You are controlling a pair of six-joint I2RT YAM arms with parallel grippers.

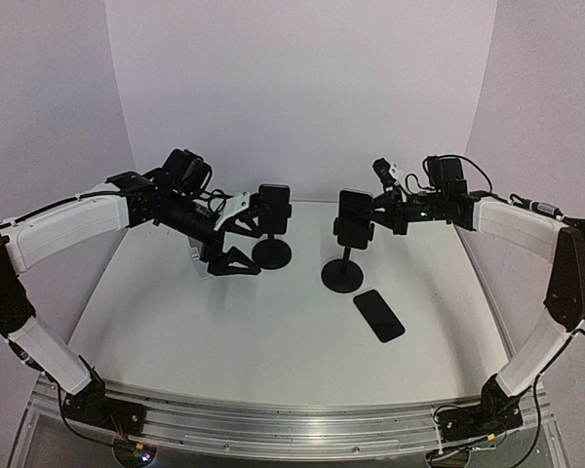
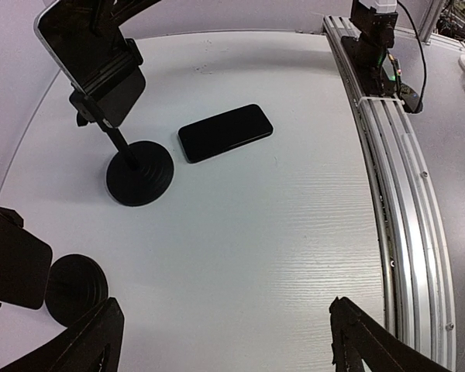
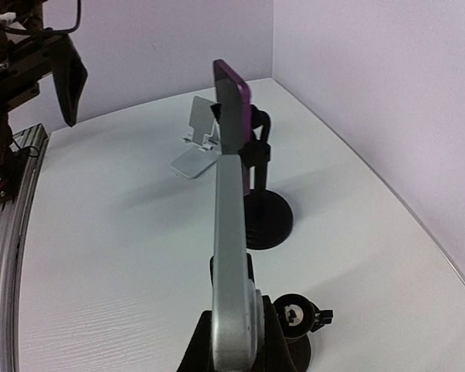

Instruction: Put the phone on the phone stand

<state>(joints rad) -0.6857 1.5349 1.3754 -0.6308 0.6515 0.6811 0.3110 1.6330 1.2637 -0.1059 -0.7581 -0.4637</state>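
A silver-edged phone (image 1: 355,214) stands upright at the head of the right black phone stand (image 1: 342,273). My right gripper (image 1: 380,210) reaches in from the right and is shut on it. In the right wrist view the phone's edge (image 3: 231,248) runs up from between the jaws of the right gripper (image 3: 232,349), with the stand's knob (image 3: 298,314) beside it. A second black phone (image 1: 378,315) lies flat on the table, and shows as well as the phone (image 2: 225,132) in the left wrist view. My left gripper (image 1: 236,234) hangs open and empty; its fingers (image 2: 85,341) are wide apart.
Another black stand (image 1: 271,253) carries a purple-backed phone (image 3: 236,105), close to the left gripper. A white folding stand (image 3: 201,139) sits to the left of it. The aluminium rail (image 2: 395,178) runs along the table's near edge. Purple walls close in the back and sides.
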